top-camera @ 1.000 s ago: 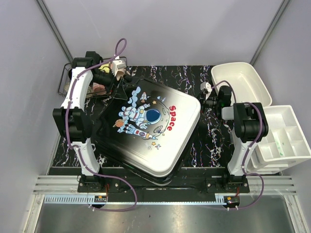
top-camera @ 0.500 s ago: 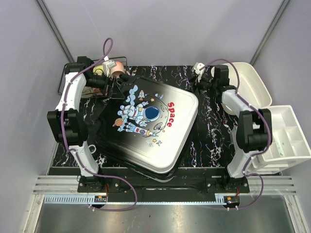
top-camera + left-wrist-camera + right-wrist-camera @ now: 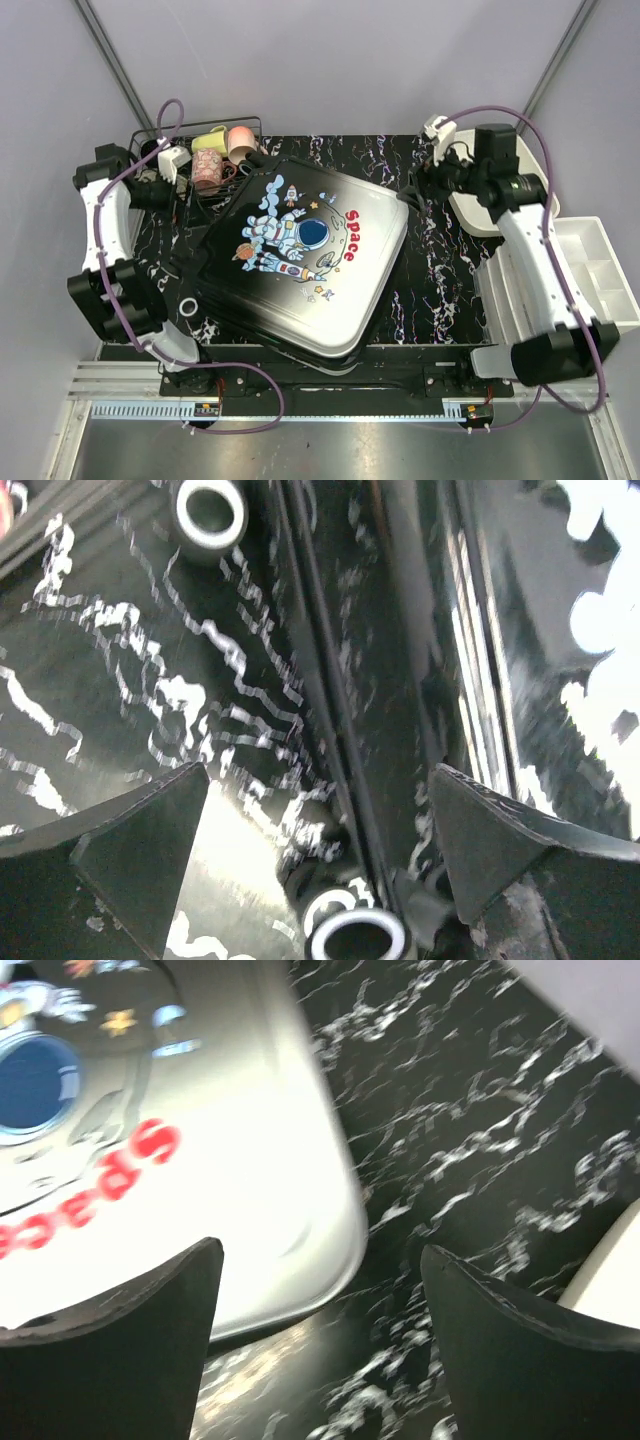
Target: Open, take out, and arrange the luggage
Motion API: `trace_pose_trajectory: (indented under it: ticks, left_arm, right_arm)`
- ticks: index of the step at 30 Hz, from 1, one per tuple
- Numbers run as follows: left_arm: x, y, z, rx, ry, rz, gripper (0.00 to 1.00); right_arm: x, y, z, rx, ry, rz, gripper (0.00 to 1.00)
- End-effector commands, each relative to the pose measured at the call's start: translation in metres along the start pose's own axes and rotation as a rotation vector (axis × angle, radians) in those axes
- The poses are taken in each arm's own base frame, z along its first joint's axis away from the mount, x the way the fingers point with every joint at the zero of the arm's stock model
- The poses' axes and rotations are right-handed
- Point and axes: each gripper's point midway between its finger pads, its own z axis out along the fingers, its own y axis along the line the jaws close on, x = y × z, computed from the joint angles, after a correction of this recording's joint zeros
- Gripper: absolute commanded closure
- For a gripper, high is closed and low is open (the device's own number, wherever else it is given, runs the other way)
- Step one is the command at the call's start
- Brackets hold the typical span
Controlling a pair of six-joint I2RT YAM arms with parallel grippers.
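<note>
- Status: luggage point(image 3: 300, 255) lies flat at the centre of the surface point(image 3: 430, 290), printed lid up and skewed to the surface edges.
- Lid sits down on the lower shell. A dark rim of that shell shows along the 7 to 9 o'clock side, no lining is visible, and nothing from inside is in view.
- Left tool point(image 3: 315, 810): jaws spread wide with nothing between them. It sits off the luggage's 10 o'clock corner, just beside the wire basket point(image 3: 200, 160). Its wrist view looks down on the shell's dark edge and the marbled surface, and I can't tell whether it touches anything.
- Right tool point(image 3: 320, 1270): jaws also wide, nothing held. It hangs near the luggage's 2 o'clock corner, between the case and the white bins point(image 3: 500, 165), with the white lid corner and bare surface below it.
- Progress, my read: the lid is down and I can't tell whether it is unlatched. Take-out and arranging look untouched.
- Left to do: get a hold on the lid edge or zipper, swing the lid over, pull out the contents and lay them out.
- Risk: the shell is glossy and the case is big against both arms, so the lid could slip or the whole case could slide when levered.
</note>
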Motion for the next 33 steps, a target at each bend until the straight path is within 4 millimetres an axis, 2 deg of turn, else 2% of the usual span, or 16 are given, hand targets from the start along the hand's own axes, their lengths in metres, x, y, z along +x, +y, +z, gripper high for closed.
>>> trace_pose_trajectory:
  ticks: [1, 2, 5, 8, 11, 13, 14, 17, 19, 20, 22, 24, 27, 29, 31, 33]
  left_arm:
    - [0.066, -0.034, -0.028, -0.02, 0.176, 0.126, 0.02]
    - [0.085, -0.036, -0.024, -0.013, 0.206, 0.119, 0.02]
    - [0.114, -0.043, -0.023, -0.038, 0.253, 0.178, 0.01]
    - [0.141, -0.053, -0.024, -0.016, 0.32, 0.236, 0.01]
    - [0.169, -0.064, -0.023, 0.049, 0.383, 0.299, 0.01]
    - [0.181, -0.069, -0.019, 0.073, 0.396, 0.328, 0.01]
    - [0.183, -0.073, -0.017, 0.086, 0.393, 0.342, 0.02]
    - [0.181, -0.089, -0.004, 0.135, 0.398, 0.371, 0.03]
    - [0.175, -0.099, 0.007, 0.158, 0.39, 0.377, 0.05]
    - [0.171, -0.104, 0.011, 0.17, 0.37, 0.368, 0.05]
    - [0.164, -0.113, 0.021, 0.192, 0.354, 0.32, 0.07]
    - [0.158, -0.128, 0.031, 0.248, 0.328, 0.256, 0.09]
    - [0.15, -0.119, 0.042, 0.185, 0.336, 0.235, 0.13]
    - [0.133, -0.117, 0.045, 0.174, 0.291, 0.227, 0.12]
    - [0.121, -0.123, 0.045, 0.205, 0.277, 0.172, 0.12]
    - [0.113, -0.129, 0.048, 0.254, 0.254, 0.144, 0.12]
  right_arm:
    - [0.014, 0.067, -0.051, -0.048, 0.072, 0.249, 0.1]
    - [0.007, 0.075, -0.058, -0.047, 0.054, 0.329, 0.09]
    - [-0.036, 0.092, -0.088, -0.062, -0.044, 0.417, 0.07]
    - [-0.057, 0.106, -0.103, -0.091, -0.073, 0.528, 0.05]
    - [-0.062, 0.109, -0.105, -0.103, -0.086, 0.565, 0.02]
    - [-0.048, 0.105, -0.099, -0.078, -0.043, 0.584, 0.02]
    - [-0.027, 0.106, -0.093, -0.069, 0.009, 0.597, 0.02]
    - [-0.003, 0.111, -0.088, -0.08, 0.048, 0.584, 0.01]
    - [-0.015, 0.114, -0.09, -0.101, 0.009, 0.584, 0.01]
    - [-0.027, 0.11, -0.092, -0.098, -0.03, 0.568, 0.0]
    - [-0.029, 0.104, -0.089, -0.072, -0.027, 0.595, 0.0]
    - [-0.008, 0.094, -0.081, -0.004, 0.041, 0.638, 0.0]
    - [0.041, 0.09, -0.071, 0.059, 0.163, 0.663, 0.0]
    - [0.067, 0.101, -0.067, 0.034, 0.223, 0.714, 0.0]
    - [0.078, 0.114, -0.065, -0.01, 0.25, 0.771, 0.0]
    - [0.09, 0.114, -0.06, -0.001, 0.268, 0.796, 0.0]
